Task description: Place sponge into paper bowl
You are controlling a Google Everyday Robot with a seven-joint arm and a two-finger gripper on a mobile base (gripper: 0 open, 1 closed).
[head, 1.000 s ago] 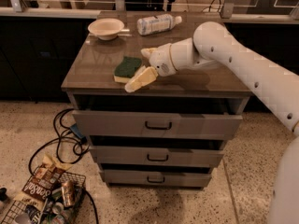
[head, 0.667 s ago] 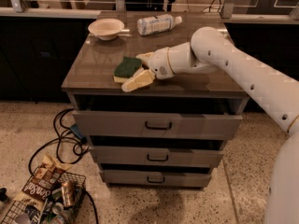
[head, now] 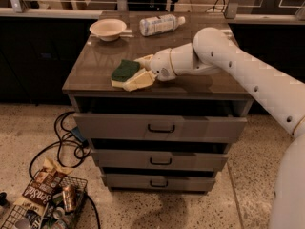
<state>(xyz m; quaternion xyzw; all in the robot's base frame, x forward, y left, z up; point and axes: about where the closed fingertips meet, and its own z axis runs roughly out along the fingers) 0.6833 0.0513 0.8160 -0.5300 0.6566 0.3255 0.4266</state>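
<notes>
1. Since approx 1 s ago my arm has swung a bit left; the elbow sits further over the cabinet top [head: 90,70] than before. The sponge [head: 125,70] has shifted a little to the left.
2. My gripper [head: 133,73] is low over the front-left part of the top, wrist pointing left.
3. Fingers are spread, w/ the sponge's right end between them: one finger [head: 143,61] behind it, the other along its front edge, touching it. Can't tell if the rear one makes contact.
4. Sponge lies flat on the top, green side up, yellow foam showing along the front.
5. Paper bowl [head: 108,32] stands upright at the back-left corner, well apart from sponge & gripper, nothing in it.
6. A white plastic bottle [head: 159,24] lies on its side just right of the bowl, cap pointing right.
7. Below the top: 3 drawers [head: 157,128], all closed.
8. Floor, left of the cabinet: black cables [head: 62,142] in loops, plus a wire basket [head: 14,216] w/ a snack bag [head: 40,185] and cans.
</notes>
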